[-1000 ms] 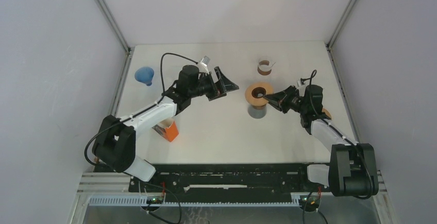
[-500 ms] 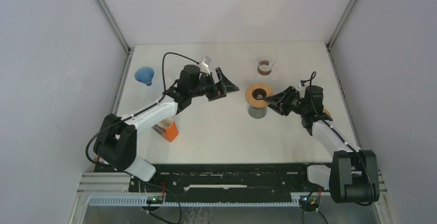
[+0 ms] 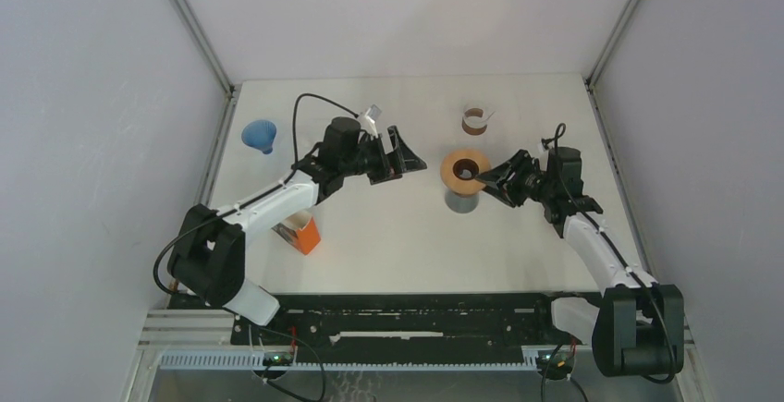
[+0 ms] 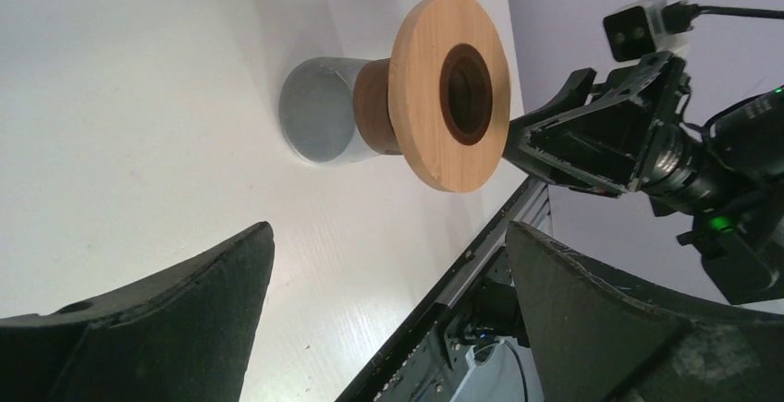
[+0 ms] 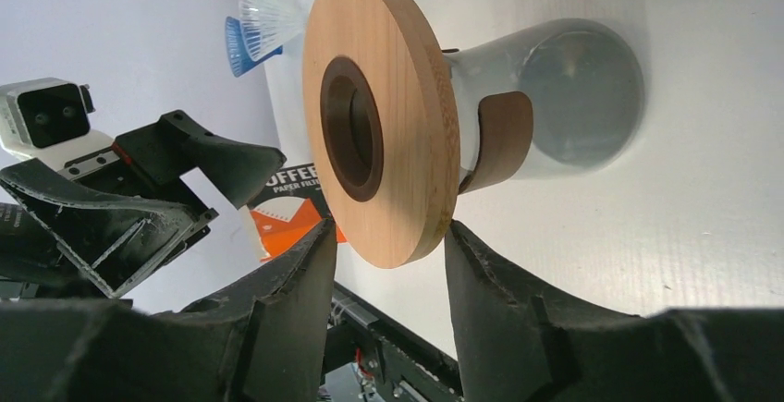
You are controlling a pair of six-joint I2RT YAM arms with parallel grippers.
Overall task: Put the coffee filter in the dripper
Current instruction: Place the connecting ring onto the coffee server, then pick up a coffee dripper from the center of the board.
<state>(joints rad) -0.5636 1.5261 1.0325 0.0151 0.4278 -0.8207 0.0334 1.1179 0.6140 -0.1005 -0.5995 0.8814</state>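
The dripper stands right of the desk's middle. It is a brown funnel with a wide wooden disc around its mouth, seated upright on a grey cup. The cup's inside shows through its clear wall. The dripper's hole shows a light grey patch inside its dark brown wall.

The right gripper is at the dripper's right rim. In the right wrist view its fingers are parted, one on each side of the disc's edge. Whether either pad touches the wood cannot be told.

The left gripper hangs above the desk to the dripper's left, apart from it and pointing toward it. Its fingers are spread wide and hold nothing. In its wrist view the dripper and cup lie between them, with the right gripper just behind the disc.

The orange filter box stands near the left front of the desk, just beside the left forearm, which covers part of it from above. The right wrist view catches print on it, partly readable as "paper". The filters themselves cannot be seen, so the box's contents are unknown.

A blue cone sits at the far left, near the wall and well apart from the dripper. A small clear cup with a brown band stands behind the dripper, nearer the back edge.
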